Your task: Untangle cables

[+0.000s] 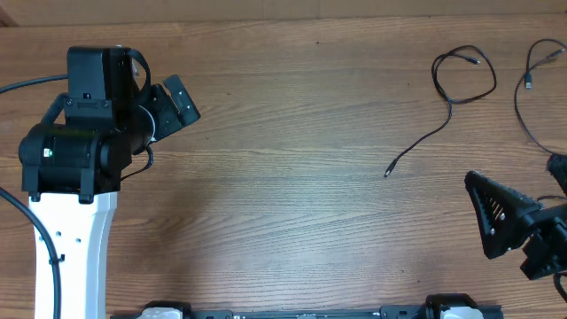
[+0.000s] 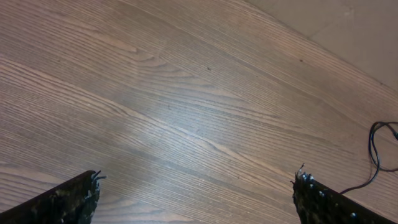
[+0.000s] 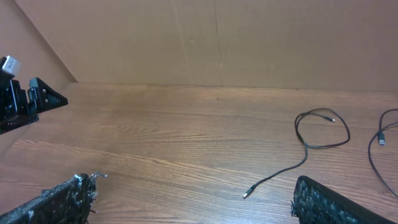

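Two thin black cables lie apart on the wooden table at the far right. The first cable [image 1: 462,78] makes a loop, and its tail runs down-left to a plug tip [image 1: 387,172]; it also shows in the right wrist view [image 3: 309,144] and at the edge of the left wrist view [image 2: 374,151]. The second cable [image 1: 530,93] curves along the right edge and shows in the right wrist view [image 3: 377,151]. My left gripper [image 1: 168,93] [image 2: 198,179] is open and empty over bare wood at far left. My right gripper [image 1: 514,182] [image 3: 193,183] is open and empty, just below the cables.
The wooden table [image 1: 292,133] spans the view. A brown cardboard wall [image 3: 217,43] stands along the far side. The left arm's white base [image 1: 71,248] takes up the near left corner. Dark fittings [image 1: 310,312] sit on the front edge.
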